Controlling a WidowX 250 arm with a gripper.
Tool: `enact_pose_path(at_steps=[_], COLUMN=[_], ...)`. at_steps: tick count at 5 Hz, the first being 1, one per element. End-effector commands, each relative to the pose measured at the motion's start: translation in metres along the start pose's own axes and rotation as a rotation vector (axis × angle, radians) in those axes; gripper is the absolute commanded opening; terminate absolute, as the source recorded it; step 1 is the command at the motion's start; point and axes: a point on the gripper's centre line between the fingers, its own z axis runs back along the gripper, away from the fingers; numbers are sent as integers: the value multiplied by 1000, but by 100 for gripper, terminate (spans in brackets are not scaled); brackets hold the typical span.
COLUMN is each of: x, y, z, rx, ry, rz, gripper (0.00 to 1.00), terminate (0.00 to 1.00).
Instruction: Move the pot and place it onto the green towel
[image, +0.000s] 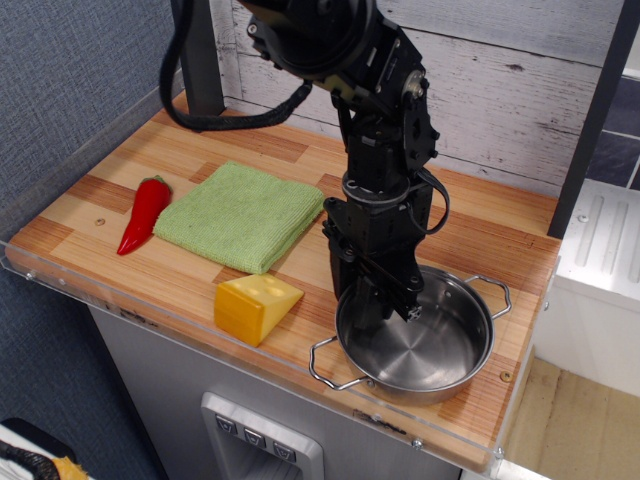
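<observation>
The shiny steel pot (435, 345) with two wire loop handles stands at the front right of the wooden counter. My gripper (375, 305) is down at the pot's left rim. One finger reaches inside the bowl and the other stands by the rim's outer left side, so the jaws are open around the rim. The fingertips are partly hidden by the gripper's own body. The light green towel (240, 215) lies folded and flat to the left of the gripper, with nothing on it.
A yellow cheese wedge (255, 305) sits between the towel and the pot, near the front edge. A red pepper (145, 212) lies left of the towel. A wooden plank wall (520, 90) backs the counter. Dark posts stand at the back left and right.
</observation>
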Motion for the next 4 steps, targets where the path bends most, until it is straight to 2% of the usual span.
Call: enact_pose_path(at_steps=[1,2,3,4], x=[4,1,-1,-8], y=[1,2,5,13], z=[15,34,54,74], rx=[-3,-72,-202,-208], ry=[-1,-84,-195,-212], rz=[-1,56,146,236], gripper=[0,0,0,0], terminate=[0,0,0,0])
